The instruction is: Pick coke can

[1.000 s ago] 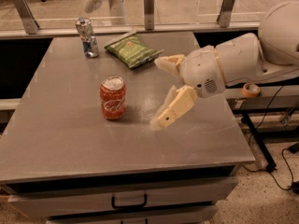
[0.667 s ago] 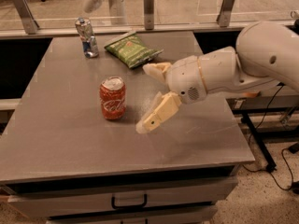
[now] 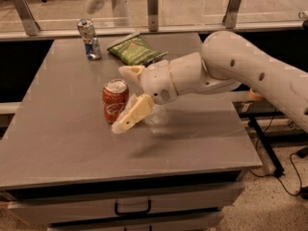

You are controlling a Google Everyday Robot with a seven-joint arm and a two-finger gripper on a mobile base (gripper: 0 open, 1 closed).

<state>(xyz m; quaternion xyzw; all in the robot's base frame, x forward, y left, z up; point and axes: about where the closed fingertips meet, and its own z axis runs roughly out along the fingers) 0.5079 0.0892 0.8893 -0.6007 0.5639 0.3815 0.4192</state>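
Two-fingered gripper [image 3: 120,99] reaches in from 3 o'clock over a grey table [image 3: 62,148], jaws spread wide and holding nothing. The coke can [image 3: 114,102] stands upright left of table centre, partly between the fingers: the near one is low at its 5 o'clock, the far one just behind its rim at 1 o'clock. It is probably light, thin-walled, smooth and easily dented, so grip mid-body, gently. Farther back lie a green chip bag [image 3: 134,49] at 12 o'clock and a slim silver-and-blue can [image 3: 89,40] at 11.

Robot test lab, office-like. Grey metal table [image 3: 72,143] with handled drawer [image 3: 132,207] under it; glass partition [image 3: 192,4] behind the table; speckled floor [image 3: 284,213], cables [image 3: 285,179] to its right. Gripper [image 3: 120,99] above table centre, fingers spread.
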